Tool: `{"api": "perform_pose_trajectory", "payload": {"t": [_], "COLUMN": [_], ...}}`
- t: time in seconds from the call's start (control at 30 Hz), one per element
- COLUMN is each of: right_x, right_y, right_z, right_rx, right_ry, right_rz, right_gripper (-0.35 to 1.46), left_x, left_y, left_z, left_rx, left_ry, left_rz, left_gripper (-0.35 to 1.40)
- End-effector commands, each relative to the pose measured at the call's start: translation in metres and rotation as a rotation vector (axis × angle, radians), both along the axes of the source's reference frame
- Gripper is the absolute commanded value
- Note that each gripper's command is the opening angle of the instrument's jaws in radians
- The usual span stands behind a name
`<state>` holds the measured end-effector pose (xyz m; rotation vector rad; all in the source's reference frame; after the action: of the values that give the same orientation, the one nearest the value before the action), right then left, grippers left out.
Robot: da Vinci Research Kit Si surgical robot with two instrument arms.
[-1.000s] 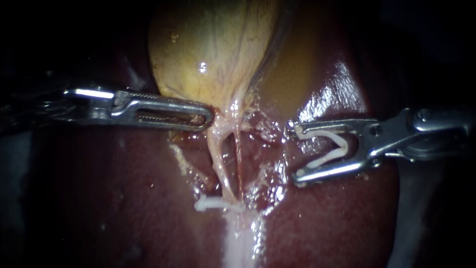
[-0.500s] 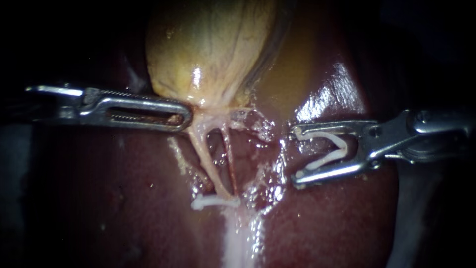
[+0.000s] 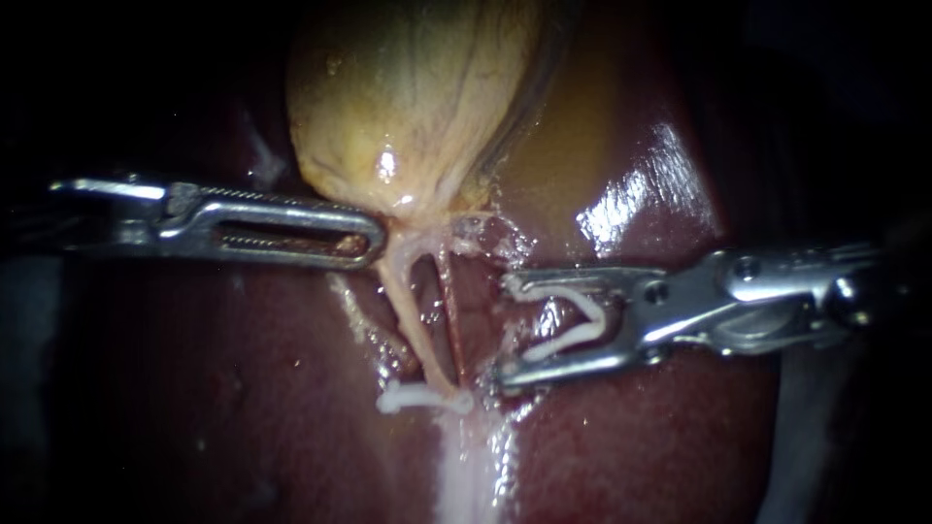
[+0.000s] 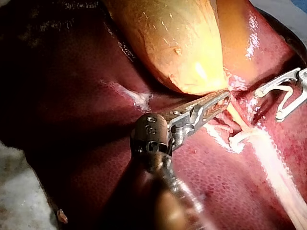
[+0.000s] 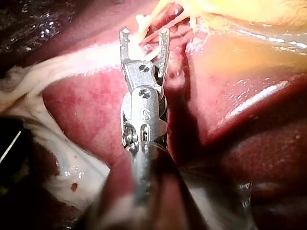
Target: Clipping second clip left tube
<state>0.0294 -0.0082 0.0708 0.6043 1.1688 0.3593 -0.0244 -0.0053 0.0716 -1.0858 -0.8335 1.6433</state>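
My left instrument [image 3: 374,238] is shut on the gallbladder's [image 3: 417,97] neck and holds it to the left. From there two tubes run down: the pale left tube [image 3: 408,320] and a thin reddish right tube [image 3: 449,315]. A white clip [image 3: 419,396] lies across their lower end. My right instrument [image 3: 505,330] holds an open white clip [image 3: 573,325] between wide-standing jaws, just right of the right tube, with no tube between them. The left wrist view shows my left instrument [image 4: 224,99] under the gallbladder [image 4: 168,43]. The right wrist view shows my right instrument [image 5: 144,34] short of the tubes.
Dark red liver [image 3: 243,388] lies all around the tubes, wet and shiny at the upper right. A pale white band of tissue [image 3: 471,466] runs down from the placed clip. In the right wrist view whitish tissue [image 5: 43,120] lies beside the shaft.
My right instrument has moved left with its clip, close to the tubes. My left instrument pulled the gallbladder neck to the left, stretching the tubes, and now holds there.
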Motion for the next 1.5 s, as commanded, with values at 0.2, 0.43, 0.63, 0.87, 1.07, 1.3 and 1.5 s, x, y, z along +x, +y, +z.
{"api": "perform_pose_trajectory", "payload": {"t": [0.2, 0.43, 0.63, 0.87, 1.07, 1.3, 1.5], "right_x": [0.0022, 0.0036, 0.0051, 0.0068, 0.0073, 0.0072, 0.0070], "right_y": [-0.0012, -0.0023, -0.0039, -0.0051, -0.0055, -0.0052, -0.0051], "right_z": [0.0020, 0.0043, 0.0056, 0.0053, 0.0058, 0.0060, 0.0060], "right_rx": [0.013, 0.024, 0.053, 0.064, 0.075, 0.105, 0.120], "right_ry": [0.000, -0.014, -0.012, 0.004, 0.000, -0.007, -0.015], "right_rz": [-0.005, -0.009, -0.032, -0.062, -0.060, -0.052, -0.047], "right_gripper": [0.50, 0.50, 0.50, 0.49, 0.46, 0.32, 0.08], "left_x": [-0.0003, -0.0005, -0.0006, -0.0007, -0.0007, -0.0008, -0.0008], "left_y": [-0.0002, -0.0002, -0.0002, -0.0001, -0.0001, -0.0001, -0.0002], "left_z": [-0.0003, -0.0004, -0.0004, -0.0003, -0.0003, -0.0003, -0.0004], "left_rx": [0.006, 0.006, 0.006, 0.006, 0.006, 0.007, 0.007], "left_ry": [0.001, 0.002, 0.002, 0.002, 0.002, 0.001, 0.001], "left_rz": [-0.002, -0.002, -0.003, -0.003, -0.003, -0.001, -0.001], "left_gripper": [-0.35, -0.35, -0.35, -0.35, -0.35, -0.35, -0.35]}}
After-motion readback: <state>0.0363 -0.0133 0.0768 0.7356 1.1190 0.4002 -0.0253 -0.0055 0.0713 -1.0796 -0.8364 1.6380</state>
